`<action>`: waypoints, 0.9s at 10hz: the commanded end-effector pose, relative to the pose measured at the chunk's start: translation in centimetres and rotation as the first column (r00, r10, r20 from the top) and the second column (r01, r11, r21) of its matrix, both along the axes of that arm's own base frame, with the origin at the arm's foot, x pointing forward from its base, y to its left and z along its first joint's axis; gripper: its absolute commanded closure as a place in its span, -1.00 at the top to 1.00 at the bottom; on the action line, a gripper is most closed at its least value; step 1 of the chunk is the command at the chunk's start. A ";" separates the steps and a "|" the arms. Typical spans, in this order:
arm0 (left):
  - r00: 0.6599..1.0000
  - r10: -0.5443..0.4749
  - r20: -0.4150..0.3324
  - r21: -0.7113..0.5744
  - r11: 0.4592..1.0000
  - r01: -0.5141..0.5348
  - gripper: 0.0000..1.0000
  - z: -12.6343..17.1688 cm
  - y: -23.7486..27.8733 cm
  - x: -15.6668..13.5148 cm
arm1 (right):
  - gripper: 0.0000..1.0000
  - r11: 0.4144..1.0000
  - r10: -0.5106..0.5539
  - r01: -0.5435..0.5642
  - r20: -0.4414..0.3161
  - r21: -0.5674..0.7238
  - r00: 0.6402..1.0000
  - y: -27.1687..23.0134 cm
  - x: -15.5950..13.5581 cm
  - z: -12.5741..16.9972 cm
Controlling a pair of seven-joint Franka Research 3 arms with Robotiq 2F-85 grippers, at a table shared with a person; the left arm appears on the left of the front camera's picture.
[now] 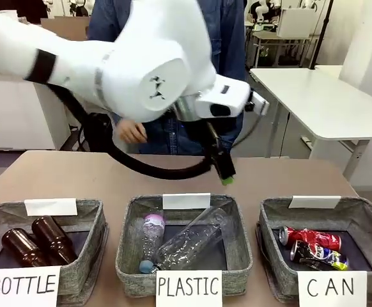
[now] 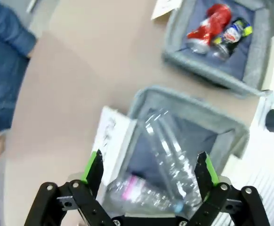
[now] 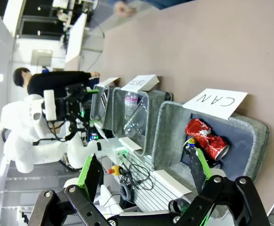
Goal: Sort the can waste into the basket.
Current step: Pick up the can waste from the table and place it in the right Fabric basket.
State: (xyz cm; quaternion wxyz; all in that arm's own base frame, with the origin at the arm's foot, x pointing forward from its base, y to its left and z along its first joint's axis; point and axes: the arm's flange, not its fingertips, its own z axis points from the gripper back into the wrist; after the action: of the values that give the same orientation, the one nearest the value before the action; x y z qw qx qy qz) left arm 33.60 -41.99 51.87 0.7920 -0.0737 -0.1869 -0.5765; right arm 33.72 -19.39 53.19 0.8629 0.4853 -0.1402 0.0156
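— Red can (image 1: pixel 311 238) and dark can (image 1: pixel 318 256), two in all, lie side by side in our CAN basket (image 1: pixel 365 225).
— Left gripper (image 2: pixel 150 170) spread above the plastic basket (image 1: pixel 243 240), right gripper (image 3: pixel 145 170) spread too, both empty.
— Risk we see?
— Dropping low and snagging a felt wall.
— Elsewhere: two brown bottles (image 1: pixel 38 241), two clear ones (image 1: pixel 179 242).

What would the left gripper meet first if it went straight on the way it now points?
Probably the clear plastic bottles lying in the grey felt basket signed "PLASTIC". The open left gripper frames them between its fingers; depth is unclear.
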 end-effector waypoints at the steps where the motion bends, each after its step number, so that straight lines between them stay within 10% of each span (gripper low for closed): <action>1: 0.984 0.180 0.003 -0.033 0.983 -0.179 1.00 0.8 8.1 -0.1 | 1.00 1.000 0.000 0.000 0.000 0.000 1.000 0.0 0.0 0.0; 3: 0.899 0.416 -0.138 -0.155 0.887 -0.434 1.00 1.7 18.6 2.1 | 1.00 0.987 0.145 -0.144 0.013 -0.067 0.989 6.1 1.9 0.6; 5: 0.735 0.552 -0.393 -0.247 0.707 -0.663 1.00 1.1 28.9 3.2 | 1.00 0.942 0.336 -0.336 0.005 0.026 0.942 16.0 3.8 1.3; 7: 0.594 0.373 -0.713 -0.375 0.513 -0.772 1.00 -0.1 34.5 2.2 | 1.00 0.880 0.459 -0.453 -0.014 0.141 0.888 23.1 4.0 1.7; 9: 0.534 0.091 -0.840 -0.463 0.392 -0.795 1.00 -1.5 36.8 1.4 | 1.00 0.914 0.353 -0.314 -0.125 0.256 0.927 25.0 4.9 1.4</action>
State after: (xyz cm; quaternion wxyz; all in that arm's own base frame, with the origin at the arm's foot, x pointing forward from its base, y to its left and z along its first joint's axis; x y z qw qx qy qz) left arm 35.35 -4.88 51.47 0.8561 -0.4796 -0.1355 -0.1370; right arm 37.82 7.26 54.54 0.7954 0.5789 0.0152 0.1789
